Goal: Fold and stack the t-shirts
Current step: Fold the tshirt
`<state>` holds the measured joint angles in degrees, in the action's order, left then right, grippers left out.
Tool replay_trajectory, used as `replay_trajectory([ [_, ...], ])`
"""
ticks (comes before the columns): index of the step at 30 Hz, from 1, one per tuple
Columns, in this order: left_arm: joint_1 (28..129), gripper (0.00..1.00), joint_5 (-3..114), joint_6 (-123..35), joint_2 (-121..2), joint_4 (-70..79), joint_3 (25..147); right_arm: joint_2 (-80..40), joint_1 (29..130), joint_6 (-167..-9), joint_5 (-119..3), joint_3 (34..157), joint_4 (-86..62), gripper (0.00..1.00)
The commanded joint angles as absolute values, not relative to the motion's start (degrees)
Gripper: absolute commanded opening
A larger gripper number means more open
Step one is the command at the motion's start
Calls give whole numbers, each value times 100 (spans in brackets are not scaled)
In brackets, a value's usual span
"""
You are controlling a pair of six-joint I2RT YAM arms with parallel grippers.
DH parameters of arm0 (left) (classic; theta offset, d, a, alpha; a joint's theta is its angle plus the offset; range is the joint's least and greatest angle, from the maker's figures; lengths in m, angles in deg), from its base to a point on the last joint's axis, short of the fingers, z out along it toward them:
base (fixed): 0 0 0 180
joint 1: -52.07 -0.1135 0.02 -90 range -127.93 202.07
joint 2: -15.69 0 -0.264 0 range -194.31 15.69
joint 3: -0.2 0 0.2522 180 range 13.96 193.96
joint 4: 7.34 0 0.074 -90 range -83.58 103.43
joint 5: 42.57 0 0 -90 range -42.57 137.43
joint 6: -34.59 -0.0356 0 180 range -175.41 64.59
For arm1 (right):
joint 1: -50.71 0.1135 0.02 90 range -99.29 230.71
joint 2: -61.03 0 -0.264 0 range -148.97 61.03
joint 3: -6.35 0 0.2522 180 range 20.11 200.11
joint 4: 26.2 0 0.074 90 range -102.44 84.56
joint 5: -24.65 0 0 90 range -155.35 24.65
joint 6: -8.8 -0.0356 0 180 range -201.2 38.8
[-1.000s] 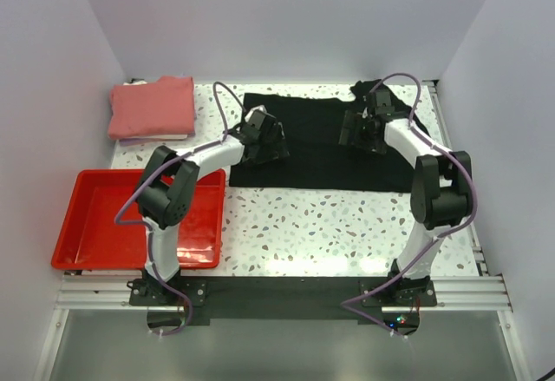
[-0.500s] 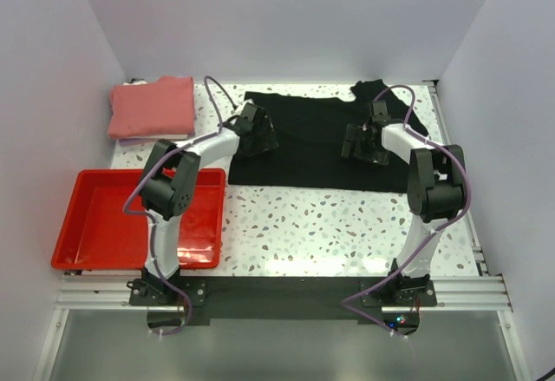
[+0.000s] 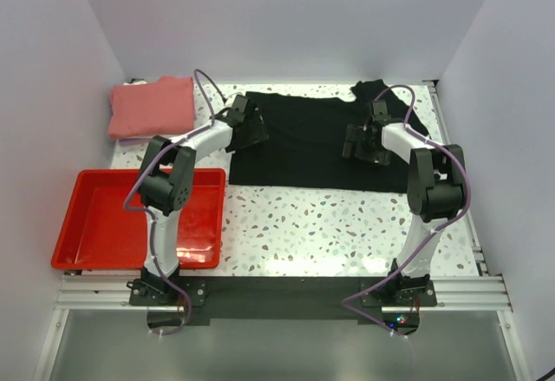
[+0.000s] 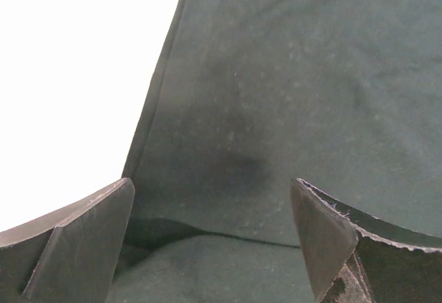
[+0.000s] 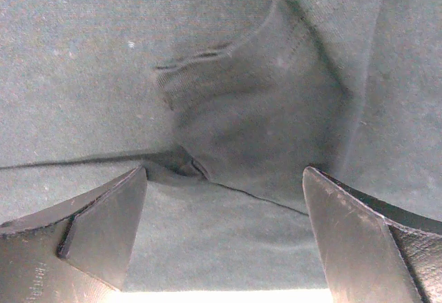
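A black t-shirt lies spread flat across the back middle of the table. A salmon-pink t-shirt, folded into a rectangle, rests at the back left. My left gripper hovers low over the black shirt's left edge, jaws open; in the left wrist view a folded cloth edge runs between the fingers. My right gripper is low over the shirt's right part near a sleeve, open too; the right wrist view shows a wrinkled seam and an overlapping fold between its fingers.
A red plastic tray sits at the front left beside the left arm's base. White walls close in the left, back and right. Speckled tabletop stretches in front of the black shirt.
The left gripper has moved back and left, from the shirt's left part toward its upper-left edge. The right gripper shifted only slightly. The black shirt lies as before.
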<state>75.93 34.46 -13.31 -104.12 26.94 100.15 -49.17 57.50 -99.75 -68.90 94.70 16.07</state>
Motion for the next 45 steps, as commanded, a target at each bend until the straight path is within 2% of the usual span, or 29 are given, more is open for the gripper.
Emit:
replay_trajectory([
  [1,7510,100,3599,-1630,-10279,2647,10404,-4787,5721,-9852,-6983,9797,1902,99],
  [10,7975,100,3556,-1762,-9883,2409,10343,-4506,5713,-9799,-6895,10027,1964,99],
  [19,8486,100,3759,-1771,-10656,2506,10826,-5006,5713,-9703,-6422,10132,1612,99],
  [24,8503,100,3742,-1709,-10806,2550,10678,-5165,5721,-9781,-6420,9984,1717,99],
  [33,8644,100,4014,-1481,-10438,2444,9246,-4515,5713,-10071,-6314,8491,1498,99],
  [39,8951,100,3996,-963,-9559,2216,7718,-3672,5713,-10475,-6649,7577,1603,99],
  [45,9382,100,3812,-436,-8935,2303,7022,-3030,5713,-10757,-6701,6689,1665,99],
])
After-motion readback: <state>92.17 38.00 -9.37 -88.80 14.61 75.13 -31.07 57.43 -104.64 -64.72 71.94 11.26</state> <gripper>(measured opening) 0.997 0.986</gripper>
